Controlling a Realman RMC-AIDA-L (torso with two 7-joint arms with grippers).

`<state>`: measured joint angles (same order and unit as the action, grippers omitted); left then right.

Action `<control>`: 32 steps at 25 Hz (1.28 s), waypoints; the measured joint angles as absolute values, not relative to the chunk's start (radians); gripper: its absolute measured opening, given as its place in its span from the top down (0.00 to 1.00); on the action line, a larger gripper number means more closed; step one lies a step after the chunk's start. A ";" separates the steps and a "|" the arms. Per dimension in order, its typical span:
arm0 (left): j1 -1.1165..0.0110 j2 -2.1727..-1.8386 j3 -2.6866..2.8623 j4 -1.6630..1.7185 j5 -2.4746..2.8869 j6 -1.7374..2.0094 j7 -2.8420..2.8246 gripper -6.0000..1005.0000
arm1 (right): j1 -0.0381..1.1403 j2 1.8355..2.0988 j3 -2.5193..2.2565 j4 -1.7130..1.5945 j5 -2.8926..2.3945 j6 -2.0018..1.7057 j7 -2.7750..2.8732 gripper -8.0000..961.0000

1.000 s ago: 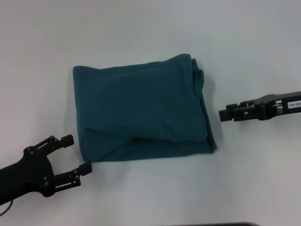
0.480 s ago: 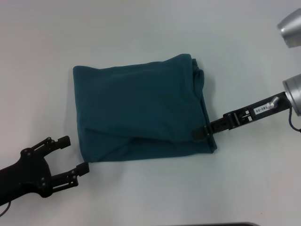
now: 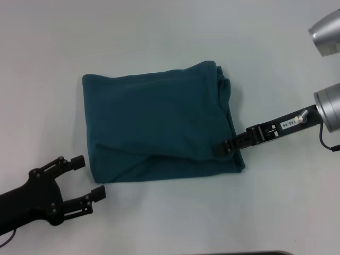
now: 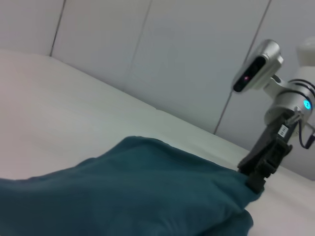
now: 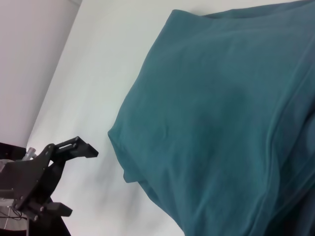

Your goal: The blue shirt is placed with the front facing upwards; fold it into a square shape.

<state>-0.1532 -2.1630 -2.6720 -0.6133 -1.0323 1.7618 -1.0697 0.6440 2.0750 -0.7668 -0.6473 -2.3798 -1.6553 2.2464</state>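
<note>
Looking down from the head view, you see the blue shirt (image 3: pixel 159 123) lying mid-bench as a folded block, a little wider than deep, its bulkier folded edge facing the right hand (image 3: pixel 226 146). That hand's tip sits right at the shirt's near right corner, touching or pinching the cloth there; it is part open, not clenched. The left hand (image 3: pixel 91 177) rests just off the near left corner, fingers spread, grasping nothing, so the right arm is the nearer one.

From the left wrist view, the shirt (image 4: pixel 133 191) fills the foreground and the right hand (image 4: pixel 258 172) meets its far edge.

From the right wrist view, the shirt (image 5: pixel 221 118) lies close below, with the left hand (image 5: pixel 74 177) released beyond its corner on the white bench (image 5: pixel 98 73).
</note>
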 joint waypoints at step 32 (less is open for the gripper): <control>-0.209 -2.171 -2.701 -0.480 -1.084 1.548 -0.827 0.15 | 0.655 2.069 -0.752 -0.646 -2.339 -1.663 2.255 0.39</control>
